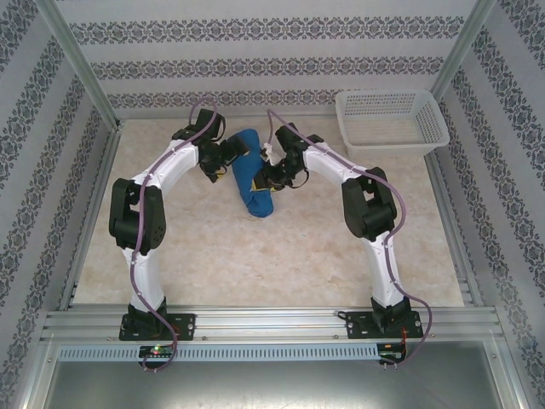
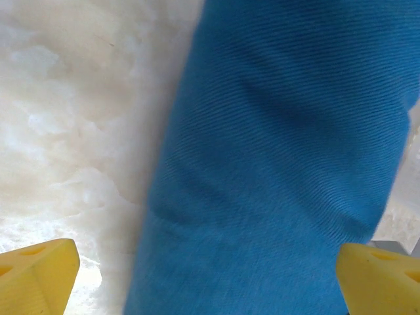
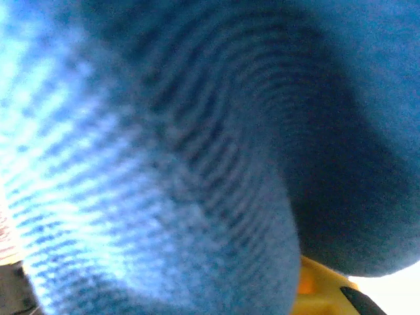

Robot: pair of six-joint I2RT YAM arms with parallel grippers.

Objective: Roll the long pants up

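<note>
**A:** Where are the long pants [image 1: 253,175]?

**B:** Just past the middle of the bench [image 1: 255,264], gathered into a thick blue roll. Its length runs from about twelve o'clock down to six. It looks nearly finished to me.

**A:** Why are both arms crowding it?

**B:** They flank it. The left hand [image 1: 226,160] sits at the roll's ten o'clock and the right hand [image 1: 274,170] at its three o'clock. My guess is that one side steadies the bundle so it doesn't spring loose.

**A:** Which one is gripping?

**B:** Not the left. From its wrist camera the yellow fingers [image 2: 36,275] stand wide apart, at seven and five o'clock of the picture. The cloth lies between them, and bare bench shows beside the left one, so that hand is spread and holding nothing.

**A:** And the right?

**B:** I can't tell. The cloth lies so close to that wrist camera that the weave blurs. A bit of yellow finger [image 3: 321,289] peeks out at five o'clock under the fold. It could be clamped on cloth or merely pressed against it.

**A:** Anything else hidden?

**B:** The roll's loose end, which is either under the bundle or behind the hands. The white basket [image 1: 392,119] sits at the bench's two o'clock corner, well apart.
</note>
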